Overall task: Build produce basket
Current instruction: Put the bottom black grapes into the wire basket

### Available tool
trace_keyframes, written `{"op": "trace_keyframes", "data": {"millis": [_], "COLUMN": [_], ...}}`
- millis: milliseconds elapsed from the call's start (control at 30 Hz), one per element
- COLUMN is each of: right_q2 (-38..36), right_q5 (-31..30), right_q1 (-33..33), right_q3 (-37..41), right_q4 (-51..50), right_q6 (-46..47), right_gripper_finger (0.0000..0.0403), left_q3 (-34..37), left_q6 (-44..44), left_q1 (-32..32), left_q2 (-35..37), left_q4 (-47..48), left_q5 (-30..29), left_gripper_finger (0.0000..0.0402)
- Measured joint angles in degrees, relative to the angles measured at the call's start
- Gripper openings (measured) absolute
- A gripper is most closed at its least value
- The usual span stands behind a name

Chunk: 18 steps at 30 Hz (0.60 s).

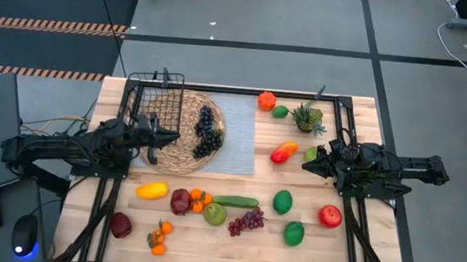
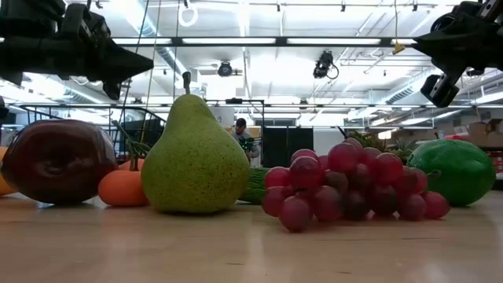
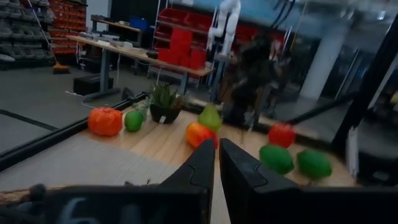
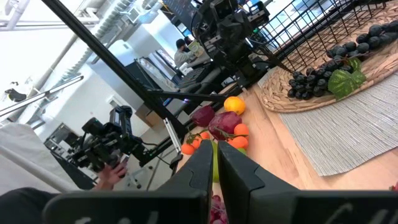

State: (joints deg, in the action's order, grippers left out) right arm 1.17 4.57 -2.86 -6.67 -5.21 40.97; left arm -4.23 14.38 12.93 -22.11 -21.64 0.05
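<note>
The black wire basket (image 1: 152, 111) sits at the table's far left, over the left part of the round woven mat (image 1: 183, 144). Dark grapes (image 1: 208, 133) lie on that mat. Most produce lies loose on the near half: a yellow mango (image 1: 152, 190), a pear (image 1: 214, 214), a cucumber (image 1: 236, 202), red grapes (image 1: 245, 221), limes (image 1: 282, 201) and a red apple (image 1: 330, 216). My left gripper (image 1: 165, 138) hovers shut over the mat beside the basket. My right gripper (image 1: 305, 164) hovers shut just right of the orange-red mango (image 1: 283, 152). Both wrist views show empty fingers (image 3: 216, 165) (image 4: 215, 163).
A spiky potted plant (image 1: 307, 118), an orange fruit (image 1: 267, 101) and a lime (image 1: 280, 112) stand at the far edge. The grey placemat (image 1: 234, 140) lies under the round mat's right side. A dark apple (image 1: 121, 224) and small oranges (image 1: 158, 236) sit near left.
</note>
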Motion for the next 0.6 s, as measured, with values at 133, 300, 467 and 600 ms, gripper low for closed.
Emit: {"op": "trace_keyframes", "data": {"millis": [133,300,467,600], "right_q2": [-0.01,-0.01,0.0,0.0], "right_q5": [0.01,0.01,0.01,-0.72], "right_q1": [-0.01,-0.01,-0.01,-0.01], "right_q3": [-0.01,0.0,-0.01,0.01], "right_q4": [0.0,0.0,0.0,0.21], "right_q6": [-0.01,0.0,0.0,-0.02], "right_gripper_finger": [0.0029,0.0029,0.0029,0.0029], "left_q3": [0.0,0.0,0.0,-2.27], "left_q6": [2.03,3.05,2.75,-0.18], "left_q1": [0.02,0.02,0.02,-0.08], "left_q2": [0.05,0.04,0.0,0.02], "left_q4": [-7.72,-13.7,-20.33,-21.54], "left_q5": [0.0,0.0,-0.12,-0.22], "left_gripper_finger": [0.0036,0.0031,0.0029,0.0042]}}
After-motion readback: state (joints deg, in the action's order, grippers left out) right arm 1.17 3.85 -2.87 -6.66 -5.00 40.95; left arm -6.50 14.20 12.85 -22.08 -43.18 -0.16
